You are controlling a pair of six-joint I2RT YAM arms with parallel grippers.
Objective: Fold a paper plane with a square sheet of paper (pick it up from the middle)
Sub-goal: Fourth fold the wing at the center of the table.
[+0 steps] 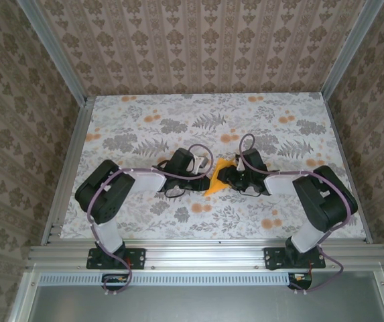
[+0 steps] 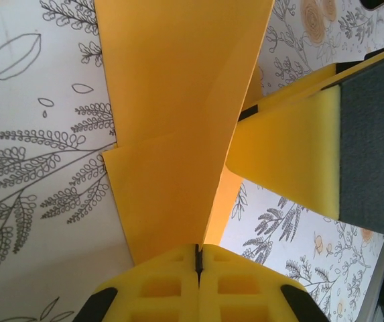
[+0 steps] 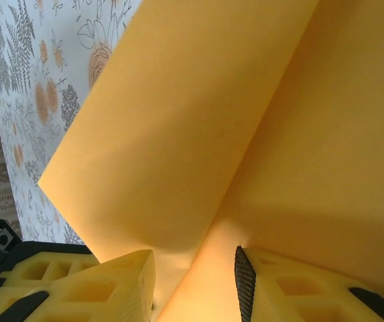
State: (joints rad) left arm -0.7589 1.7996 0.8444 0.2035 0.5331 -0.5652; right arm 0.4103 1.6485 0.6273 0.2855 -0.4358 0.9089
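Observation:
The square sheet of paper (image 1: pixel 216 181) is bright orange and folded, and it shows as a small pointed shape held up between the two grippers at mid table. My left gripper (image 1: pixel 202 173) is shut on it. In the left wrist view, the sheet of paper (image 2: pixel 178 100) rises from the closed left gripper (image 2: pixel 198 249), its edge pinched in the seam. One finger (image 2: pixel 292 154) of the right gripper shows beside it. In the right wrist view, the creased sheet of paper (image 3: pixel 198 114) runs down between the fingers of my right gripper (image 3: pixel 194 258), which stand apart around the fold. My right gripper (image 1: pixel 230 176) faces the left one.
The table (image 1: pixel 145 127) has a white cloth printed with grey leaves and small orange flowers. Patterned walls close it in at the left, back and right. An aluminium rail (image 1: pixel 205 253) carrying both arm bases runs along the near edge.

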